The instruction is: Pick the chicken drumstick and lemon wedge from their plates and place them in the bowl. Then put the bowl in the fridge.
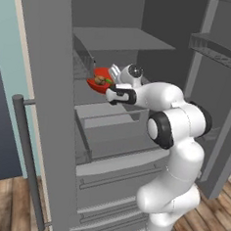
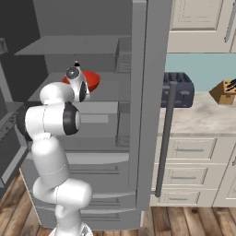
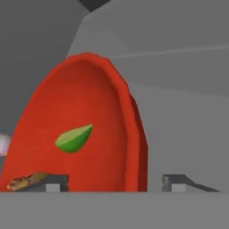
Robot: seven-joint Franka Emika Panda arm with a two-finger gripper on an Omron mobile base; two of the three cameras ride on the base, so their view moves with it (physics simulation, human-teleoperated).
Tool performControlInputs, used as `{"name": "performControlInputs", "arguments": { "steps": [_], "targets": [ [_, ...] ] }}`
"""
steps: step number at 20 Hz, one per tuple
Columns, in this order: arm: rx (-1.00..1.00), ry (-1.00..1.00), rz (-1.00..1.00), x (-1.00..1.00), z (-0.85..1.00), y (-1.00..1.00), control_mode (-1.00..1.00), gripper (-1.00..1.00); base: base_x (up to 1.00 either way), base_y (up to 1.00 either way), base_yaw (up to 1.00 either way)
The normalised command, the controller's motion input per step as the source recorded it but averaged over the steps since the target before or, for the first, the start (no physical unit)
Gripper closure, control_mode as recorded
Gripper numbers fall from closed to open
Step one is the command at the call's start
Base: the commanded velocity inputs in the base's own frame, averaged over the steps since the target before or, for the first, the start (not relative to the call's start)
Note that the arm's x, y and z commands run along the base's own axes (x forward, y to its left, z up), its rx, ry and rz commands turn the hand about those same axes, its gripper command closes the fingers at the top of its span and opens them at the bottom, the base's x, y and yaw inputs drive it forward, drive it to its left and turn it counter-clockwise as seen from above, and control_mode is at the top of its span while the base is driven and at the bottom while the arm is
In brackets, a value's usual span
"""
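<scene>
- The hand [image 3: 115, 182] is released: its two dark fingertips [image 3: 53, 182] stand apart, one on each side of the near rim of the red bowl [image 3: 89, 129], and no clear contact shows.
- The bowl sits straight ahead of the hand, on a grey shelf [image 1: 96, 107] inside the open fridge [image 1: 143, 36].
- In the hand view a small green-yellow lemon wedge [image 3: 74, 137] lies in the middle of the bowl, and a brown drumstick [image 3: 26, 181] lies near the left fingertip.
- The left base view shows the drumstick [image 1: 99, 80] and the wedge [image 1: 108, 80] side by side in the bowl [image 1: 98, 81], with the white arm [image 1: 153, 98] reaching in from the right.
- Below the shelf are grey drawers [image 1: 112, 186], and the floor [image 1: 7, 207] is wooden.
- The right base view shows the bowl [image 2: 90, 79] partly behind the wrist, plus what the other views lack: a counter [image 2: 198, 117] beside the fridge door [image 2: 147, 92] carrying a dark toaster [image 2: 179, 90] and a wooden knife block [image 2: 225, 91], with white cabinets [image 2: 198, 20] above.
</scene>
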Motion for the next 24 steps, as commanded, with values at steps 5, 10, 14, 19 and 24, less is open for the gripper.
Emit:
{"name": "performControlInputs", "arguments": {
  "steps": [5, 10, 14, 19, 24],
  "targets": [
    [-0.01, -0.08, 0.00, -0.04, 0.20, 0.01, -1.00, -1.00, 0.00, 0.00, 0.00],
    [0.00, -0.04, 0.00, -0.44, 0.03, 0.00, -1.00, -1.00, 0.00, 0.00, 0.00],
    [0.00, -0.11, 0.00, -0.41, 0.24, -0.01, -1.00, -1.00, 0.00, 0.00, 0.00],
    [0.00, -0.06, 0.00, -0.48, 0.36, -0.07, -1.00, -1.00, 0.00, 0.00, 0.00],
    [0.00, -0.04, 0.06, -0.61, 0.28, -0.06, -1.00, -1.00, 0.00, 0.00, 0.00]
  ]
}}
